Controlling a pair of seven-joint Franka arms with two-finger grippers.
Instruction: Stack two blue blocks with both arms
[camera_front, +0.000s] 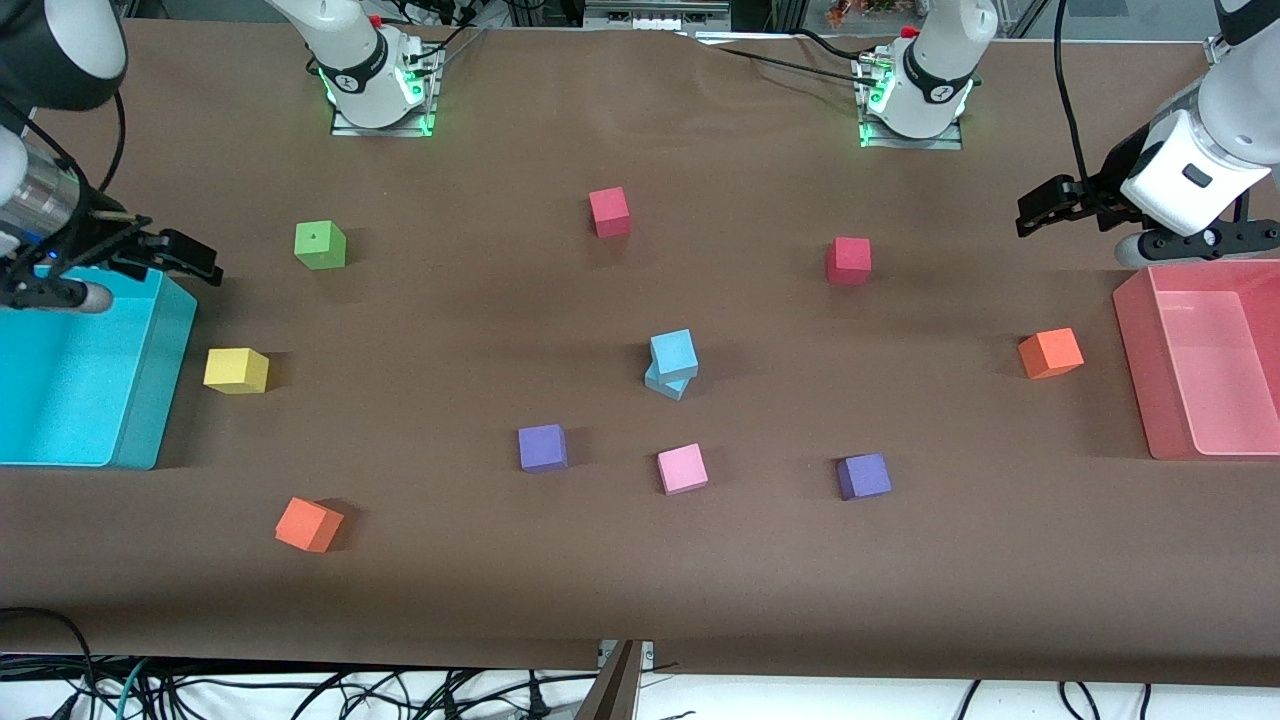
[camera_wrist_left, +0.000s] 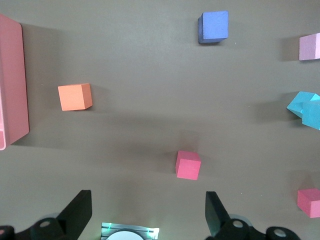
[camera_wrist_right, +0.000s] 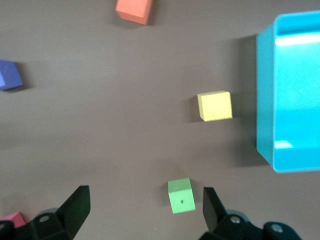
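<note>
I am holding both my grippers up at the ends of the table, each with its fingers spread wide and nothing between them. My left gripper (camera_front: 1030, 212) is hanging over the table just beside the pink tray (camera_front: 1150, 400); my right gripper (camera_front: 195, 262) is hanging over the corner of the cyan bin (camera_front: 150, 400).

The front view is showing me what neither wrist gives whole: the two blue blocks are sitting mid-table, the upper blue block (camera_front: 673, 352) resting on the lower blue block (camera_front: 668, 381), twisted a little against it.

My left wrist view is catching only a slice of that stack at its edge, but it is showing the orange cube (camera_wrist_left: 75, 96), a red cube (camera_wrist_left: 188, 165) and a purple cube (camera_wrist_left: 213, 26) plainly.

My right wrist view is not showing the blue blocks at all; it is showing the green cube (camera_wrist_right: 181, 195) and the yellow cube (camera_wrist_right: 215, 105) near the bin.
</note>
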